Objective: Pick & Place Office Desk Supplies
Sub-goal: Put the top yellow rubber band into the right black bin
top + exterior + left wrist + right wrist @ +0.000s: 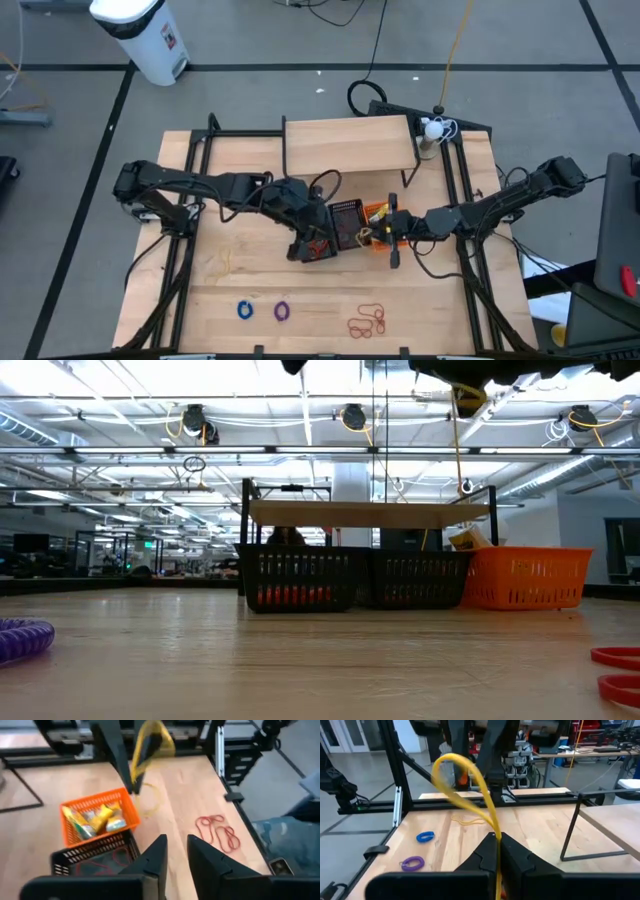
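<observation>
- While the right hand (496, 851) hangs over the orange basket (378, 214), its two fingers are pinched tight on a yellow rubber band (470, 785).
- That yellow band loops up from between the fingers and bends over in the air.
- Just beside it, the left hand (176, 851) hangs over a black basket (346, 222), with its fingers a little apart and nothing between them.
- From the left wrist view, the orange basket holds yellow pieces (95, 818), and thin red bands (102, 865) lie in a black basket.
- Two black baskets and the orange one sit side by side in the middle of the worktop (250, 290), touching each other.
- Behind them stands a small wooden shelf (348, 140) on black legs.
- Farther out, a thin tan band (226, 260) lies on the worktop to the left of the baskets.
- Near the front edge lie a blue ring (244, 309) and a purple ring (281, 311), close together.
- More to the right, a bunch of red bands (367, 319) lies loose on the wood, well apart from the rings.
- Off the worktop, a white bin (143, 35) stands on the floor.
</observation>
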Controlling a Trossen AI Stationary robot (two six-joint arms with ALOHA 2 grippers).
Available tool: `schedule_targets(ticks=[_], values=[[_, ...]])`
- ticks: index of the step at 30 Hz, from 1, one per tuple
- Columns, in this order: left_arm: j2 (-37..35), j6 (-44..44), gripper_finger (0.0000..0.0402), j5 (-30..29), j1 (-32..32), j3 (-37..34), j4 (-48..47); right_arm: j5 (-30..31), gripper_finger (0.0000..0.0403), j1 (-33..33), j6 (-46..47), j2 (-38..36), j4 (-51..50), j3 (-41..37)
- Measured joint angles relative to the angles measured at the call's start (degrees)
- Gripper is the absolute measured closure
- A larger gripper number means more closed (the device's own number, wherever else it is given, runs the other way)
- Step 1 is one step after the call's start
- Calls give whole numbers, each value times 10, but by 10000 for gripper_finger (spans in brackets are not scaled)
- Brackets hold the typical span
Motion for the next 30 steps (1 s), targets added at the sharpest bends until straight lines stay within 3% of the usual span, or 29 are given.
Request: schedule_targets(ticks=[4,9,15,19,26,30], values=[[-9,-12,300,-49,0,1,-54,-1,402,-2,8,0,-6,0],[-8,-91,280,-138,0,1,-134,-2,402,-15,13,0,-27,0],[7,-249,277,-292,-11,-20,-232,-3,403,-33,14,1,-51,0],[5,-308,277,-382,-25,-58,-234,-3,403,-45,23,2,-73,0],[6,-307,277,-419,-44,-102,-231,-4,403,-81,66,25,-119,0],[6,-309,277,-435,-44,-102,-221,-43,403,-105,74,53,-103,0]])
